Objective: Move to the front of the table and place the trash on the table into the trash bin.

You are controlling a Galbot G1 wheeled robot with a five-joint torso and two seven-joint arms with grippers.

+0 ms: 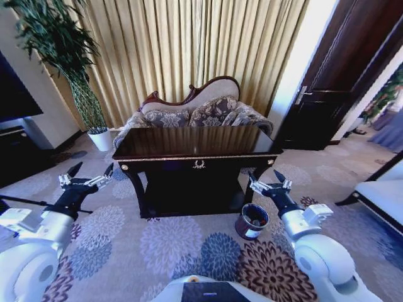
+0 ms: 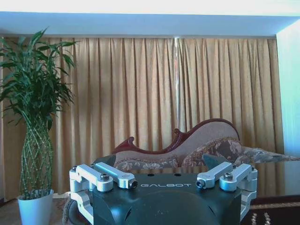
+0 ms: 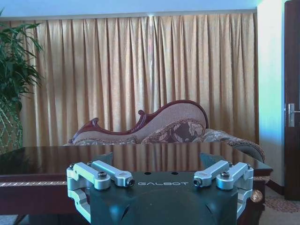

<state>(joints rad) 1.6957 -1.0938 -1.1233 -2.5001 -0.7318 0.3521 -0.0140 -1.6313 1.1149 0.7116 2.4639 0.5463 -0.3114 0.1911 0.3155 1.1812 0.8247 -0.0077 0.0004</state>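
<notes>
The dark glossy table (image 1: 157, 150) with gold trim stands straight ahead, and its top carries only reflections. No trash is in view on the table. The trash bin (image 1: 247, 230), a small dark bucket with a white label, sits on the carpet by the table's front right leg, with small reddish and pale bits inside. My left gripper (image 1: 92, 168) hovers open left of the table's front left corner. My right gripper (image 1: 264, 176) hangs open above table-top height, far higher than the bin. The right wrist view looks level across the table top (image 3: 56, 159).
A patterned sofa (image 1: 195, 112) stands behind the table against gold curtains. A tall plant in a white pot (image 1: 99, 138) is at the back left, beside a dark cabinet (image 1: 19, 151). A dark door (image 1: 340, 82) and a white seat (image 1: 384, 195) are on the right.
</notes>
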